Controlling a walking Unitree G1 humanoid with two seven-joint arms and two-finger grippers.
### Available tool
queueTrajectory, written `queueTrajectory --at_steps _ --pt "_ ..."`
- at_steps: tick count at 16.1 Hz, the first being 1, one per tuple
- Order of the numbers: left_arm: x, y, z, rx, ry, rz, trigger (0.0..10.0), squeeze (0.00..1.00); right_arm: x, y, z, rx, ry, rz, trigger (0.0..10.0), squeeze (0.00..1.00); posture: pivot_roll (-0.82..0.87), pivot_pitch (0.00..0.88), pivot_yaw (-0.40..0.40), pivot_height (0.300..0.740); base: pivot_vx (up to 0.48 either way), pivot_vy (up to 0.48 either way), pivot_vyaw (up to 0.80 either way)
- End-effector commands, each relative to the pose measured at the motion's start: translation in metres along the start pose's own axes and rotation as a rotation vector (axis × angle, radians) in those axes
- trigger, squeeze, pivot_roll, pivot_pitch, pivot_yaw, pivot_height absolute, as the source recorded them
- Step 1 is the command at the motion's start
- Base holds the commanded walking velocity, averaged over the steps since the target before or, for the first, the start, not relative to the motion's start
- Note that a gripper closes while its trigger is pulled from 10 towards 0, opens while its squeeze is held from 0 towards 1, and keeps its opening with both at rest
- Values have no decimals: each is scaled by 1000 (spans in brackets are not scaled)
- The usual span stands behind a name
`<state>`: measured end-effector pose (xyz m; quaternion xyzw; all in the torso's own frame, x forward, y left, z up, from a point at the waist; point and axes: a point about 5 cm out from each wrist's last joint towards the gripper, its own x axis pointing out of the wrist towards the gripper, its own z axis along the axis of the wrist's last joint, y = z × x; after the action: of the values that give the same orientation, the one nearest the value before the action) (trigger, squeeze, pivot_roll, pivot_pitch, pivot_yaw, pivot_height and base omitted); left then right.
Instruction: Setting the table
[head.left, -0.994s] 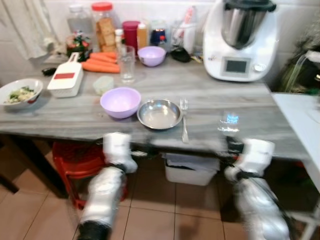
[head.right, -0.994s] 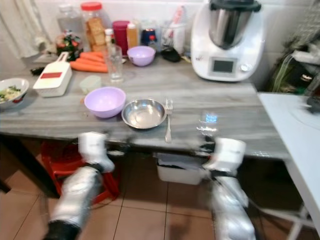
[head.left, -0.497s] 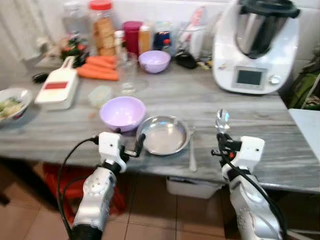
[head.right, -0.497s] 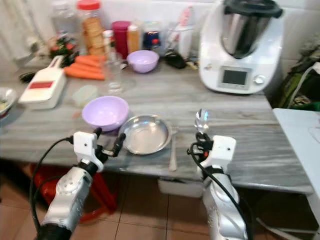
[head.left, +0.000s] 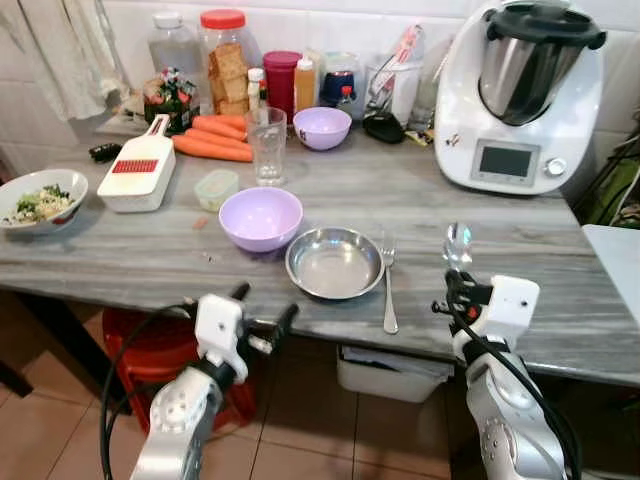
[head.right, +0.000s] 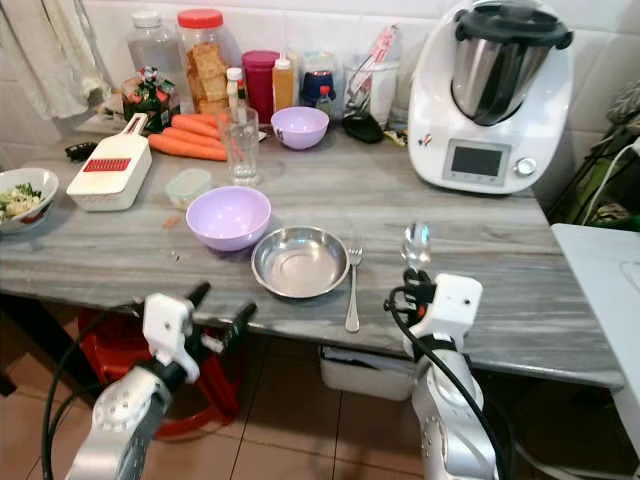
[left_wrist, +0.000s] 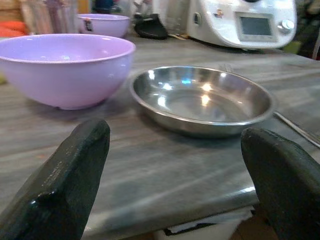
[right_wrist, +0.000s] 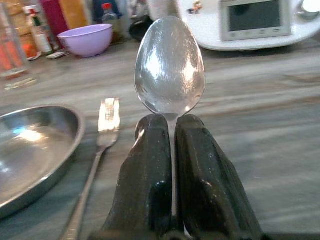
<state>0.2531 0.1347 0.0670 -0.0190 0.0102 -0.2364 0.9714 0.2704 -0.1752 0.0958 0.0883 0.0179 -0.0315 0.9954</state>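
Observation:
A steel plate lies on the grey table near its front edge, with a fork along its right side and a lilac bowl to its left. My right gripper is shut on a spoon, its bowl pointing up, above the table's front edge to the right of the fork. The spoon stands between the black fingers in the right wrist view. My left gripper is open, just off the table edge in front of the plate.
At the back stand a white kitchen machine, a small lilac bowl, a glass, jars, bottles and carrots. A white grater and a bowl of food are at the left. A red stool is under the table.
The camera has shifted and the picture is sharper. My left gripper has moved a little and is just off the table edge. The right gripper holds the spoon in about the same place.

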Motion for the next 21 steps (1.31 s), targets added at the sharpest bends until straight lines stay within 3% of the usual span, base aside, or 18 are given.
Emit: queueTrajectory --at_steps 1,5,10,17,21 --pt "0 -1 6 16 -4 -27 10000 0 2 -3 0 2 10 -19 10000 0 -74 0 -13 740 0 0 0" --pt "-9 0 11 34 -1 -135 10000 0 11 -5 -3 4 54 -35 10000 0 -79 0 -5 740 0 0 0" --pt "-11 -6 12 36 19 -250 10000 0 29 5 -14 89 149 -28 10000 0 -69 0 -8 740 0 0 0" --pt "-15 -8 9 30 37 -303 10000 0 41 41 -23 136 211 49 10000 0 -57 0 -10 740 0 0 0" --pt "-14 -10 9 30 33 -318 10000 0 44 35 -26 110 225 27 10000 0 -58 0 -13 740 0 0 0"
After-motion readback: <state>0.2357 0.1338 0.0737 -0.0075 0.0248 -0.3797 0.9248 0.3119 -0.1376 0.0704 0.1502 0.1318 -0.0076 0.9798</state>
